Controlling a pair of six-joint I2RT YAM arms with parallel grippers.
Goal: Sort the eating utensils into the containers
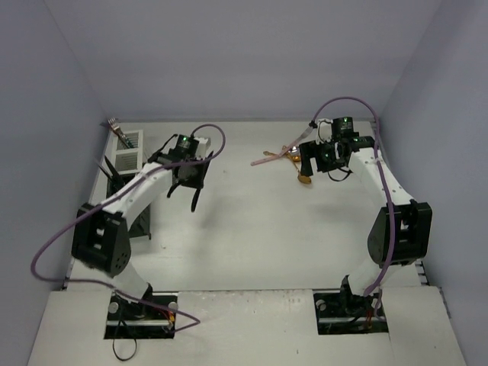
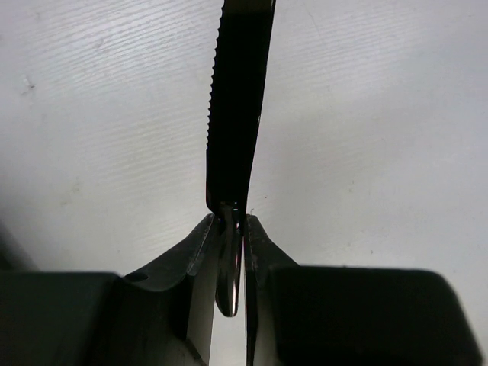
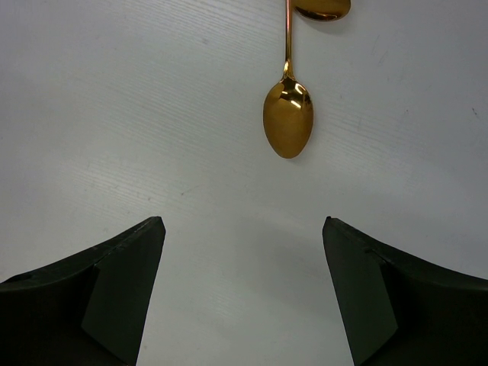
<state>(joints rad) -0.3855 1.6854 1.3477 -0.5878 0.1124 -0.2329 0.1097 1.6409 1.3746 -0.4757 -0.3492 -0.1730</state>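
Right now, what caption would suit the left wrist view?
Left claw pinching a serrated black knife over the white table.

White wood-grain table (image 1: 244,236), pale blue-grey walls (image 1: 229,53)

left fingers (image 2: 189,263) clamped; right fingers (image 3: 126,267) spread wide

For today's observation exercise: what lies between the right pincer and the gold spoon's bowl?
Nothing: the right wrist view shows only bare white table between the open right pincer and the gold spoon.
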